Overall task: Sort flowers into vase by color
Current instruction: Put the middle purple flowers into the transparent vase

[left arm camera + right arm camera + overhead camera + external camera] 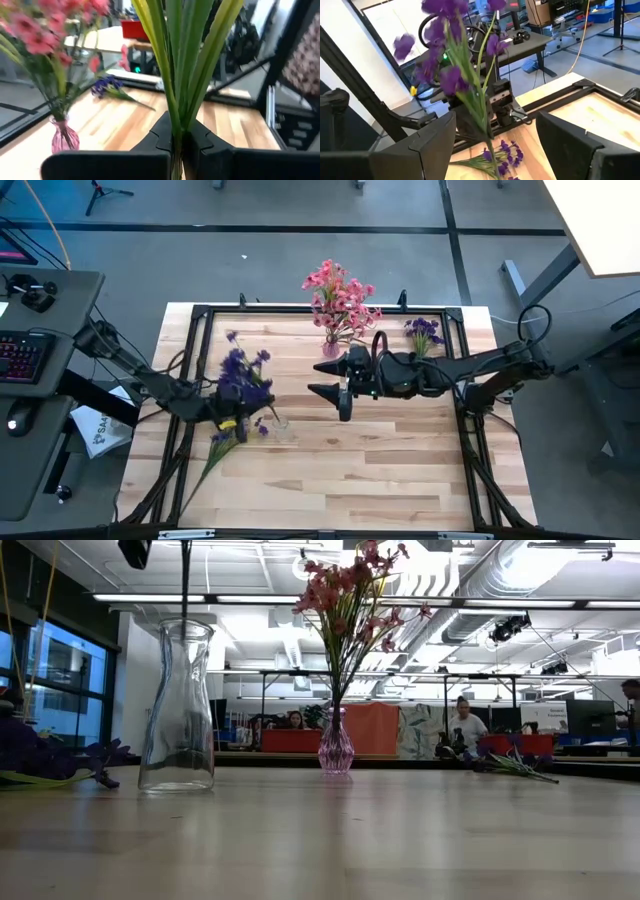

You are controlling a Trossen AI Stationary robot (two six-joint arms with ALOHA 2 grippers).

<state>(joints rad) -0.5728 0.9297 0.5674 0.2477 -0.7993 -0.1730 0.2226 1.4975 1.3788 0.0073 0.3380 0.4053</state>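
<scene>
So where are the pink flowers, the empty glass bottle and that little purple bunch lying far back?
pink flowers (338,298): high view, on the blossoms.
glass bottle (179,710): low view, on its body.
purple bunch (423,332): high view, on the blossoms.

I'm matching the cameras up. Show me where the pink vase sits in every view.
High view: pink vase at the middle of the table's top edge.
Low view: centre, right of the clear vase.
Left wrist view: in it, to one side of the held stems.
Right wrist view: not in it.
Shared landmark: the purple bunch lying near it, also in the low and left wrist views.
</scene>
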